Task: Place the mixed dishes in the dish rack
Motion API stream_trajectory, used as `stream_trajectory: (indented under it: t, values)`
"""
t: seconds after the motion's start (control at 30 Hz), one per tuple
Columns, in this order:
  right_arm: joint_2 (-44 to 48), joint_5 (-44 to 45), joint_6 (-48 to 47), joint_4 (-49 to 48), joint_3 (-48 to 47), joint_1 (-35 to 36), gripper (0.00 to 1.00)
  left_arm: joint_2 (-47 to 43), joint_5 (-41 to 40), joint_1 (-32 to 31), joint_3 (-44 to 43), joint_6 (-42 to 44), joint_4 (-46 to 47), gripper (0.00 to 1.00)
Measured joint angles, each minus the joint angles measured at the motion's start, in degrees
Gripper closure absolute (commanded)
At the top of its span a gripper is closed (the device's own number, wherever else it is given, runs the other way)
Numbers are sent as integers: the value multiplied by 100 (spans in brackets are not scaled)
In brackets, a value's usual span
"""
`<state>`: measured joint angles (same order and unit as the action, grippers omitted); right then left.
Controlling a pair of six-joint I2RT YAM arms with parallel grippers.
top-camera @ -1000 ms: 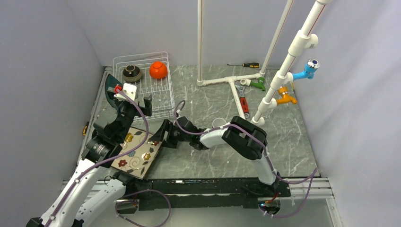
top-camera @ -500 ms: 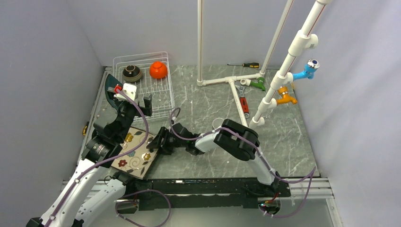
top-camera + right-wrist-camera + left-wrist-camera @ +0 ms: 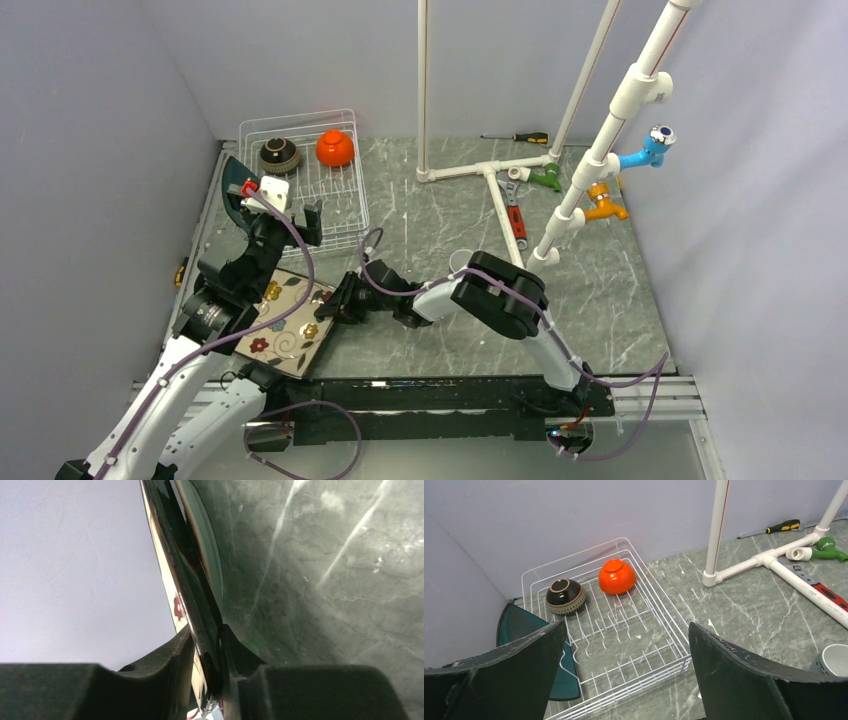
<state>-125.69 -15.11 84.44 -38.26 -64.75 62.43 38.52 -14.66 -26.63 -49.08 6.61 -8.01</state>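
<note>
Over the last second the right tool (image 3: 336,303) has been brought down and leftward to the right-hand edge of the brown square floral plate (image 3: 285,325), and its jaws have been drawn in. In the right wrist view the right tool (image 3: 205,645) is seen clamped on the plate's dark rim (image 3: 184,580), one finger on each face. A pale green rim (image 3: 202,545) is noted just behind it; what it belongs to cannot be confirmed. The plate is recorded at the near-left of the table (image 3: 450,330), outside the dish rack (image 3: 358,170). The dark brown bowl (image 3: 279,154) and orange bowl (image 3: 335,148) are already racked upside down. The dark teal plate (image 3: 233,188) stands at the rack's left edge. The left tool (image 3: 290,215) is held wide apart and empty. The grasp is judged made; lifting and slotting remain.
</note>
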Motion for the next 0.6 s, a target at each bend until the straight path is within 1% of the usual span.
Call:
stream_trajectory:
  t: [0.17,0.27,0.33,0.6]
  values:
    - [-13,-39,33,-2,11,-39,93,11,0,0,0,0,0,3]
    - [-13,-63,118,-146,28,-55,98,33,0,0,0,0,0,3]
    - [-13,-79,153,-214,59,-81,100,50,0,0,7,0,2,3]
    - [-13,-164,219,-551,278,-160,100,87,-2,0,15,2,0,3]
